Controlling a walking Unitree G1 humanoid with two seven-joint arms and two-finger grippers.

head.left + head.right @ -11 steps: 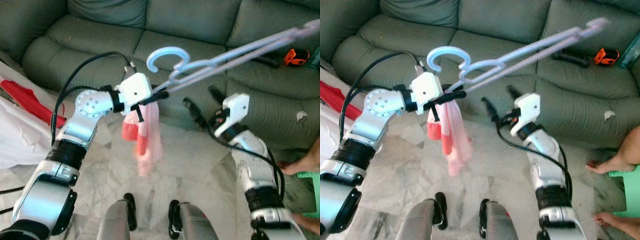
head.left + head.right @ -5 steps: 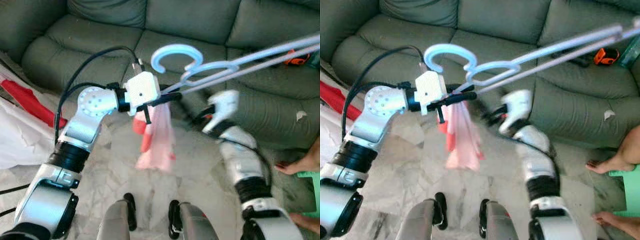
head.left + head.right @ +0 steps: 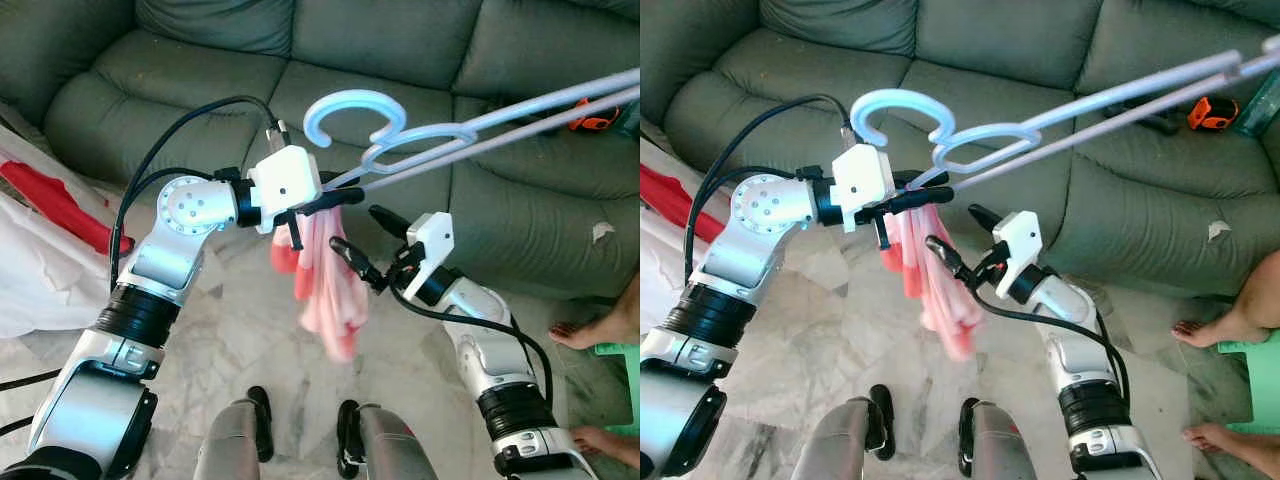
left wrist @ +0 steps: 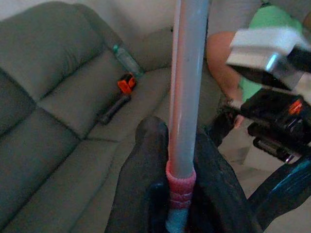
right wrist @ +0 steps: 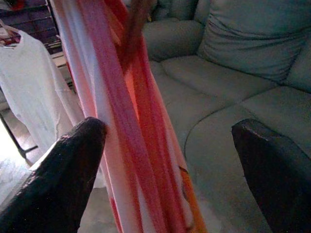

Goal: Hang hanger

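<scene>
Left gripper [image 3: 335, 197] clenched on hanger [image 3: 420, 140] near its neck, pinching the bar; pink cloth [image 3: 325, 275] bunched under the fingers at the grip, per wrist view. Hanger's long axis runs from the grip up and far-right, out past the frame edge; hook [image 3: 350, 112] curls up just left of the neck, opening toward the left gripper. No rail or rack in the head views to hook onto, so target direction unknown; in right wrist view, a white shirt [image 5: 29, 82] on a hanger, off beyond the cloth.

Right gripper [image 3: 955, 235] spread wide, empty, just right of the hanging cloth, fingers pointing left at it. In right wrist view cloth hangs between the two fingers [image 5: 68, 179], nearer one than the other, not pinched. Left arm nearer the cloth; left arm owns the hanger.

Around: orange tool [image 3: 1212, 110] and black handle [image 3: 1145, 118] on far-right sofa cushion, close together. White and red fabric [image 3: 40, 240] on floor at left. Person's feet [image 3: 600, 335] at right edge, near right arm's elbow side — likely the one clearance risk on a rightward swing.
</scene>
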